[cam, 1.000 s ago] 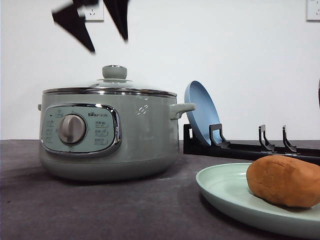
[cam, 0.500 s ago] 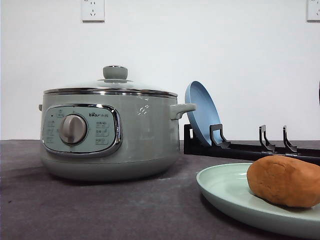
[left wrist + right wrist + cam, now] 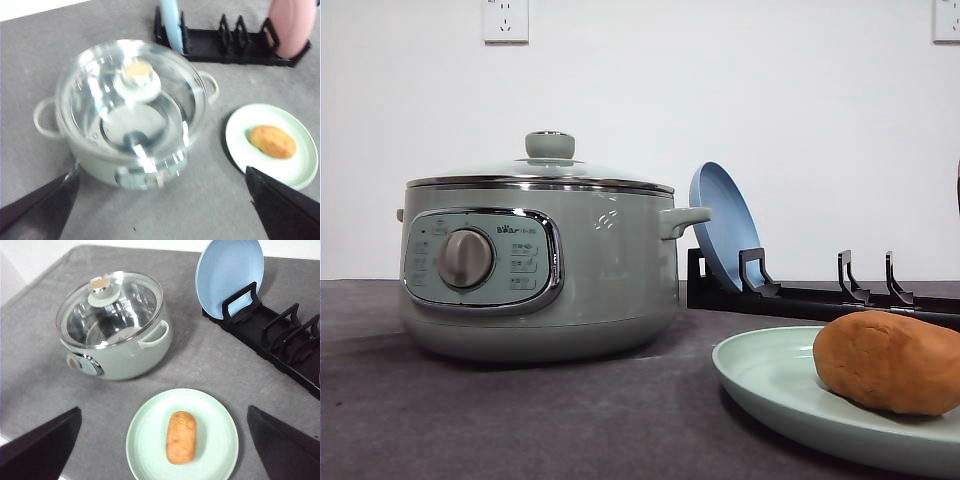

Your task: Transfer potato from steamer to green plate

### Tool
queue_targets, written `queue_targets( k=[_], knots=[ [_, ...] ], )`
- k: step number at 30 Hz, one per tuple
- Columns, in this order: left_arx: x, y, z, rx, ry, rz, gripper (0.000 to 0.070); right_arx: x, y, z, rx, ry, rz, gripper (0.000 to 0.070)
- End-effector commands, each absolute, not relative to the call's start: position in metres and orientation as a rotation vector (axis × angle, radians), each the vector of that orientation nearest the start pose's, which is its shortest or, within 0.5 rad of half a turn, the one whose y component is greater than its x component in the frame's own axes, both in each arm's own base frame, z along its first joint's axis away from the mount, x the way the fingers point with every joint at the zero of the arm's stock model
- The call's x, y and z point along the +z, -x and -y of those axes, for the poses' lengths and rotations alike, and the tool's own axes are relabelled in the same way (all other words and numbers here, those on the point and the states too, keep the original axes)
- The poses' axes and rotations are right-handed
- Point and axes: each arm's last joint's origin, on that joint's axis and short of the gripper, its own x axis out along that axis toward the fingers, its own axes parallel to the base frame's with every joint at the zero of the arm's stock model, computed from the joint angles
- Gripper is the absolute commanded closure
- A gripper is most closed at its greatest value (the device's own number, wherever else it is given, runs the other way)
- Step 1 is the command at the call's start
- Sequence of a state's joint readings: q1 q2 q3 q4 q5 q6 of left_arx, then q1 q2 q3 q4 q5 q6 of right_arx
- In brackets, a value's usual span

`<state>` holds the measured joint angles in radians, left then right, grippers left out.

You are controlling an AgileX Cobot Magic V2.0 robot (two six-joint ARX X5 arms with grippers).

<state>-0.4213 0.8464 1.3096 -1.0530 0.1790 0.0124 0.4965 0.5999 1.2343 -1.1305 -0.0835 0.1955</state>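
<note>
Left pincer (image 3: pixel 160 210) gone from front view; potato (image 3: pixel 181 437) on green plate (image 3: pixel 150 440), between wide right pincer (image 3: pixel 162 450) fingers.

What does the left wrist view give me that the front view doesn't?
Left wrist view alone: a pink plate standing at one end of the black rack, and the steamer's interior through its glass lid, with no potato visible inside. Front view alone: the control panel with its dial seen head-on, and wall sockets. Both: the potato on the green plate, and the blue plate racked.
</note>
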Motion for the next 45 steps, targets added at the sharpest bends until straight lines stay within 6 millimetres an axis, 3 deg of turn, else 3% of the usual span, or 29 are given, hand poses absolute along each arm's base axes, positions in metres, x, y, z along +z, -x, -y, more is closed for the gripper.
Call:
queue_targets(
  k=[1, 5, 9, 19, 20, 21, 23, 25, 45],
  knots=[
    [0.404, -0.096, 0.050, -0.607, -0.076, -0.552, 0.0000, 0.404, -0.041, -0.026, 0.555, -0.026, -0.521, 0.0001],
    [0.387, -0.074, 0.040, -0.605, -0.038, -0.498, 0.0000, 0.404, -0.040, -0.027, 0.608, -0.007, -0.519, 0.0001],
    [0.383, -0.061, 0.034, -0.600, -0.006, -0.476, 0.0000, 0.401, -0.041, -0.029, 0.644, -0.009, -0.531, 0.0001],
    [0.383, -0.058, 0.033, -0.603, -0.016, -0.460, 0.0011, 0.394, -0.044, -0.032, 0.704, -0.021, -0.563, 0.0008],
    [0.383, -0.058, 0.033, -0.603, -0.016, -0.461, 0.0062, 0.394, -0.044, -0.032, 0.704, -0.022, -0.564, 0.0043],
    [0.383, -0.058, 0.032, -0.603, -0.016, -0.462, 0.0276, 0.394, -0.044, -0.032, 0.707, -0.023, -0.565, 0.0202],
    [0.382, -0.058, 0.032, -0.603, -0.020, -0.468, 0.0696, 0.394, -0.044, -0.033, 0.722, -0.025, -0.566, 0.0647],
    [0.382, -0.058, 0.032, -0.601, -0.017, -0.470, 0.0664, 0.395, -0.044, -0.033, 0.723, -0.024, -0.553, 0.0678],
    [0.382, -0.058, 0.032, -0.601, -0.017, -0.472, 0.0674, 0.397, -0.045, -0.033, 0.725, -0.027, -0.529, 0.0677]
  ],
)
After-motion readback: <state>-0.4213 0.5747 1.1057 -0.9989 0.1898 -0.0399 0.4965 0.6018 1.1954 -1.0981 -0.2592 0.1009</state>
